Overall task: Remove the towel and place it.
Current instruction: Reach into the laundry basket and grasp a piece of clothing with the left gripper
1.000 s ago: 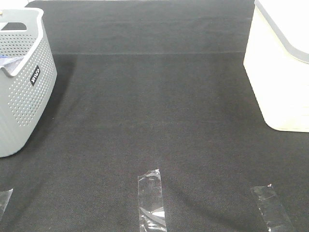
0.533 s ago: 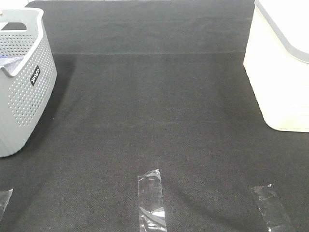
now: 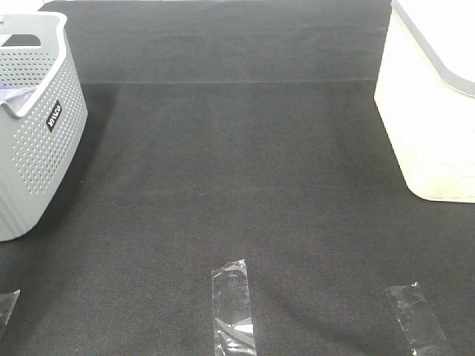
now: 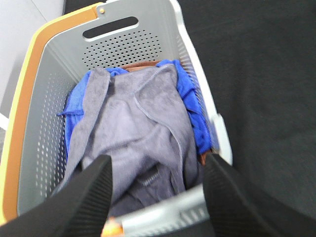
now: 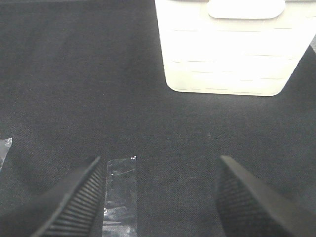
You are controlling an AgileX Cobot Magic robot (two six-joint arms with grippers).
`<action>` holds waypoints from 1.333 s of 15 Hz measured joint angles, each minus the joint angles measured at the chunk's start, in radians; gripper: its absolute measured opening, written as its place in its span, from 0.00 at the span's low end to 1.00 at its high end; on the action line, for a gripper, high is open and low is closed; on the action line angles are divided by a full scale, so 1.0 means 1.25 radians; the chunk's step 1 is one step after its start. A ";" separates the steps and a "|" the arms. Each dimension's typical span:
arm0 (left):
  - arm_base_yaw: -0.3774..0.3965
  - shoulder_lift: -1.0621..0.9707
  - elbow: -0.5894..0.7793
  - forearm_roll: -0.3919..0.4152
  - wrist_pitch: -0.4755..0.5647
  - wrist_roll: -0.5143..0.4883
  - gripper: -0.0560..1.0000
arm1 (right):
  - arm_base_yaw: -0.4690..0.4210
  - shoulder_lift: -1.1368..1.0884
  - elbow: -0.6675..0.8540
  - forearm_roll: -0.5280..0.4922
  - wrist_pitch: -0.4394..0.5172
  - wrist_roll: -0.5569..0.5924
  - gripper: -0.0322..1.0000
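Stillness rules the high view: nothing on the black fabric worktop has moved this past second. Your greyish-purple terry towel lies untouched in the grey perforated plastic basket, left fingers spread open above it; right fingers also open. Removal hasn't begun.

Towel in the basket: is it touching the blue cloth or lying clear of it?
Touching. The left wrist view shows the towel draped over the blue cloth in the basket, the blue showing from under its edges on both sides.
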 joint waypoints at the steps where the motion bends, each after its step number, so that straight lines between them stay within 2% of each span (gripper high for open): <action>1: 0.000 0.083 -0.066 0.034 0.000 -0.049 0.56 | 0.000 0.000 0.000 0.000 0.000 0.000 0.63; 3: 0.000 0.195 -0.158 0.087 0.003 -0.124 0.56 | 0.000 0.000 0.000 0.000 0.000 0.000 0.63; 5: 0.001 0.300 -0.250 0.144 0.019 -0.172 0.56 | 0.000 0.000 0.000 0.000 0.000 0.000 0.63; 7: 0.023 0.407 -0.338 0.173 0.049 -0.206 0.56 | 0.000 0.000 0.000 0.000 0.000 0.000 0.63; 12: 0.090 0.670 -0.570 0.178 0.154 -0.214 0.56 | 0.000 0.000 0.000 0.000 0.000 0.000 0.63; 14: 0.094 0.781 -0.706 0.181 0.210 -0.215 0.56 | 0.000 0.000 0.000 0.000 0.000 0.000 0.63; 17: 0.094 0.903 -0.850 0.182 0.269 -0.215 0.56 | 0.000 0.000 0.000 0.000 0.000 0.000 0.63; 20: 0.095 1.006 -0.953 0.182 0.334 -0.212 0.56 | 0.000 0.000 0.000 0.000 0.000 0.000 0.63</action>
